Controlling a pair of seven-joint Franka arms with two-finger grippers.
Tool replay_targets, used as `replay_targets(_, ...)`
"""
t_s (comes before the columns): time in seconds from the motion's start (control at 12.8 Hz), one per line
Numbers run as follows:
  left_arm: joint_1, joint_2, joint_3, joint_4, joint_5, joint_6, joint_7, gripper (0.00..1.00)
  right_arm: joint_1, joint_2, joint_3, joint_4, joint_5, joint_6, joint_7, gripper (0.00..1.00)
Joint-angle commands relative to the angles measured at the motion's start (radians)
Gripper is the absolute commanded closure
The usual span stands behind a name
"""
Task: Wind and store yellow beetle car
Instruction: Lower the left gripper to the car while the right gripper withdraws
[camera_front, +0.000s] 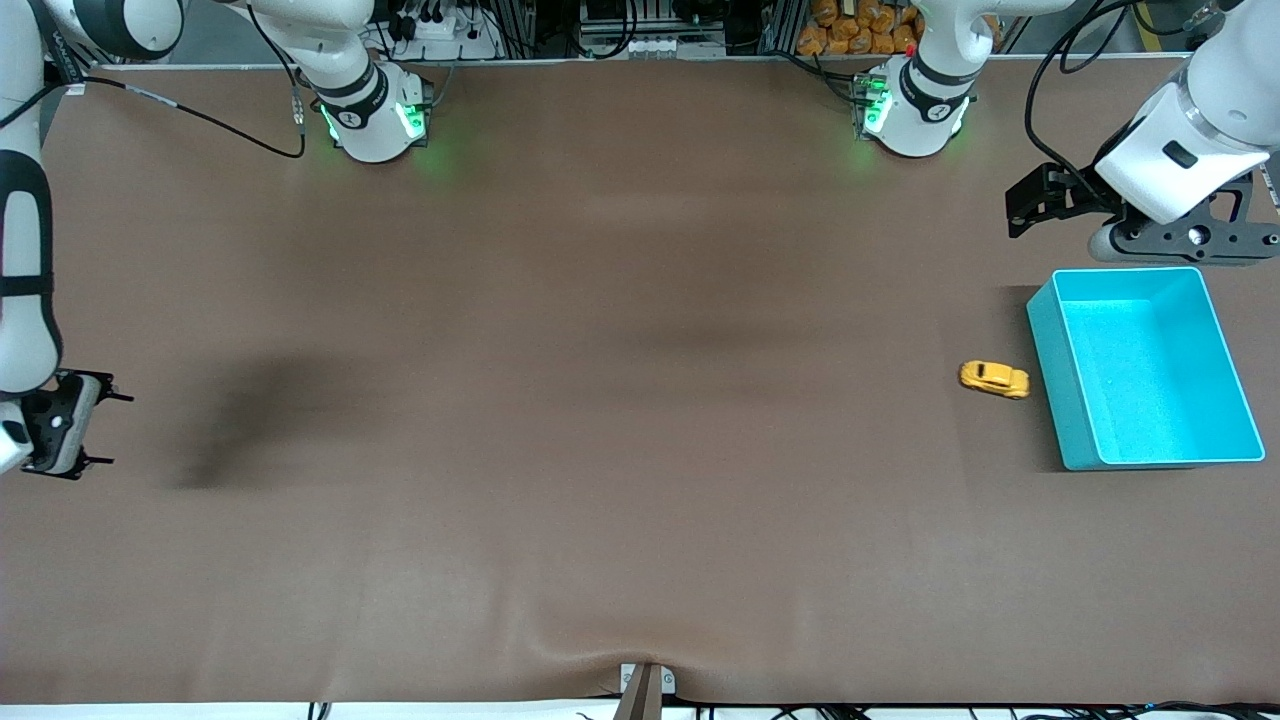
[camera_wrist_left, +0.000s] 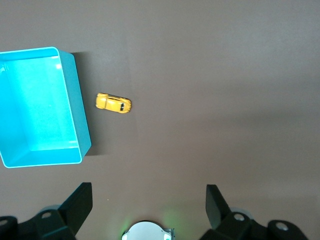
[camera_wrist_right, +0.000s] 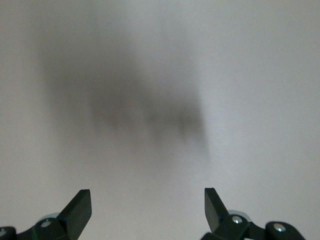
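Front view, two Franka arms at a brown table (camera_front: 600, 450). Yellow beetle car (camera_front: 994, 379) resting on its wheels on the table surface toward the left arm's end, at about 3 o'clock from the table's centre; just beside the outer wall of the turquoise bin (camera_front: 1060, 400), at the bin's 9 o'clock, a narrow strip of table showing between the two. Bin standing open side up, interior visible down to its floor.

Left gripper (camera_front: 1020, 210) raised in the air at about 11 o'clock from the bin, over bare table next to the bin's rim that lies farthest from the front camera; fingers (camera_wrist_left: 80, 202) spread wide apart, nothing between them. In the left wrist view, car (camera_wrist_left: 113, 103) and bin (camera_wrist_left: 75, 100) both seen from above, well clear of the fingertips.

Right gripper (camera_front: 100, 425) moving at the right arm's end of the table, at about 9 o'clock from the table's centre, well apart from car and bin; fingers (camera_wrist_right: 80, 202) likewise spread, holding nothing. In the right wrist view, only bare table surface (camera_wrist_right: 160, 100) with a soft shadow (camera_wrist_right: 135, 100) beneath.

Green indicator lights (camera_front: 410, 118) lit on both arm bases along the 12 o'clock edge.
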Motion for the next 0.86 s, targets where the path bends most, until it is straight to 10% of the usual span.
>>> replay_targets(0.0, 0.003, 0.0, -0.003, 0.0, -0.006, 0.007, -0.012, 0.0, -0.025, 0.005, 0.009, 0.125, 0.04, -0.056, 0.024, 0.0)
replay_targets(0.78, 0.068, 0.017, 0.0, -0.279, -0.007, 0.222, -0.119, 0.0, 0.001, -0.104, 0.018, 0.155, 0.08, -0.113, 0.475, 0.0)
